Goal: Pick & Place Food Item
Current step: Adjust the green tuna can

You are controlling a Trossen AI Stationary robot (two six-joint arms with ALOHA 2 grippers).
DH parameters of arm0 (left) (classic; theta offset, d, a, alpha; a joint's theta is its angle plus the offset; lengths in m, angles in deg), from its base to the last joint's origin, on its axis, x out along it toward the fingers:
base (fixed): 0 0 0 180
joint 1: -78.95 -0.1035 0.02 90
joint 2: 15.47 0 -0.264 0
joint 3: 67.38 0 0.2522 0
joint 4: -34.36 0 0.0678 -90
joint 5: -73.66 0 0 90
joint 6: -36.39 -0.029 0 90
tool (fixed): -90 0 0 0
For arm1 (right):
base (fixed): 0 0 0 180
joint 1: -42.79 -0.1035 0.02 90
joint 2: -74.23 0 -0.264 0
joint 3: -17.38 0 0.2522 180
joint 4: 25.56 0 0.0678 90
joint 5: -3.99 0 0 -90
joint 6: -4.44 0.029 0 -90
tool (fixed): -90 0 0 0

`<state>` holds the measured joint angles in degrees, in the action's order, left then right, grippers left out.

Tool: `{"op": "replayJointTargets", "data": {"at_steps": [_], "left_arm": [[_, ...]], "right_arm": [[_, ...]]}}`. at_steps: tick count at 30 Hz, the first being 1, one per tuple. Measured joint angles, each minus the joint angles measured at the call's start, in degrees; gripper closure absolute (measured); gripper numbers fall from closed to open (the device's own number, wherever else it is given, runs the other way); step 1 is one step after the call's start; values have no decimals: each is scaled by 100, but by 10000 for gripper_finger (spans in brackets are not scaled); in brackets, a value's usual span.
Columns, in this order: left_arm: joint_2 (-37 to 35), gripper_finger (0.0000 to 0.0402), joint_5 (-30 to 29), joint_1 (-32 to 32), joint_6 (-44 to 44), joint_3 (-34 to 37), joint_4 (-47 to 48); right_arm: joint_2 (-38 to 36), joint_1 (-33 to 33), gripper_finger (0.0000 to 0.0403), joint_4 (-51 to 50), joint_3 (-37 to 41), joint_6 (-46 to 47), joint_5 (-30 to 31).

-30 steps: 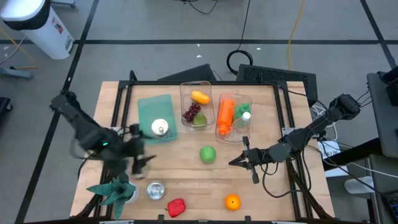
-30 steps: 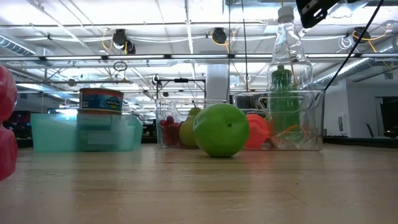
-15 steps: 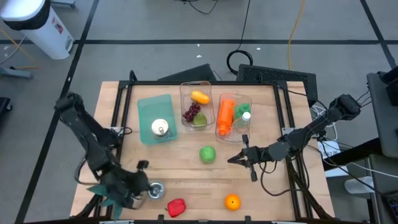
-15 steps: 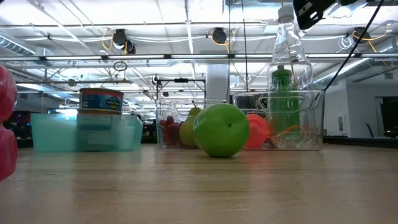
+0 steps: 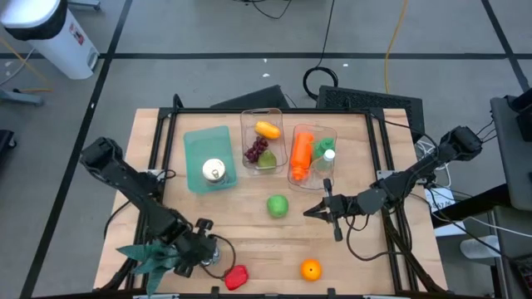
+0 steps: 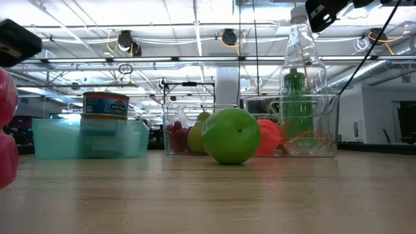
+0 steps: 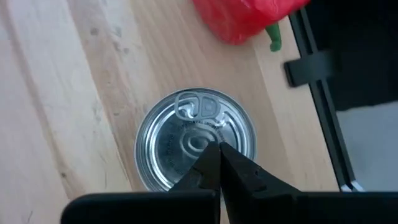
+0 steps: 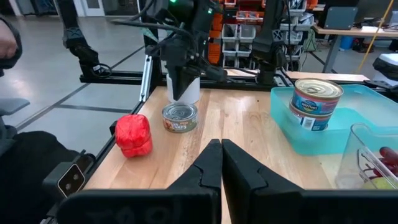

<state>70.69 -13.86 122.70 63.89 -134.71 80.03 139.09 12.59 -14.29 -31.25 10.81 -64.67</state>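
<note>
At the table's near left corner the left gripper [image 5: 202,246] hangs right over a small can [image 7: 195,146] that stands upright on the wood, its pull-tab lid facing straight up. In the left wrist view the two fingers are pressed together, their tips above the middle of the lid; whether they touch it cannot be told. Just beside the can, toward the near edge, lies a red pepper [image 5: 236,276] with its green stem [image 7: 273,38] pointing toward the table's edge rail. A green plant [image 5: 152,255] sits at the corner just left of the gripper.

Farther back, a teal tray [image 5: 203,144] holds two more cans [image 5: 214,172], stacked upright. To its right a clear bin [image 5: 248,120] carries a yellow fruit [image 5: 267,129], grapes [image 5: 256,149] and a pear [image 5: 266,160]. The next clear bin [image 5: 334,137] holds an orange bottle whose long axis runs front to back, beside a green bottle [image 5: 323,153].

A green apple [image 5: 278,205] rests in the middle of the table, apart from everything else. An orange [image 5: 311,269] sits near the front edge, right of centre.

The right gripper [image 5: 312,213] hovers above the table to the right of the apple, pointing left toward it, fingers closed together and holding nothing.
</note>
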Motion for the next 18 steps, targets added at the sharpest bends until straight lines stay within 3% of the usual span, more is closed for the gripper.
{"op": "replayJointTargets", "data": {"at_steps": [7, 11, 18], "left_arm": [[224, 399, 691, -272, -294, 0, 106], [464, 398, 767, -341, -345, 0, 197], [812, 398, 867, -581, -723, -33, 234]], "right_arm": [[0, -9, 403, 115, 0, -122, 113], [0, -95, 403, 349, 0, -427, 433], [0, -105, 403, 391, 0, -542, 419]]}}
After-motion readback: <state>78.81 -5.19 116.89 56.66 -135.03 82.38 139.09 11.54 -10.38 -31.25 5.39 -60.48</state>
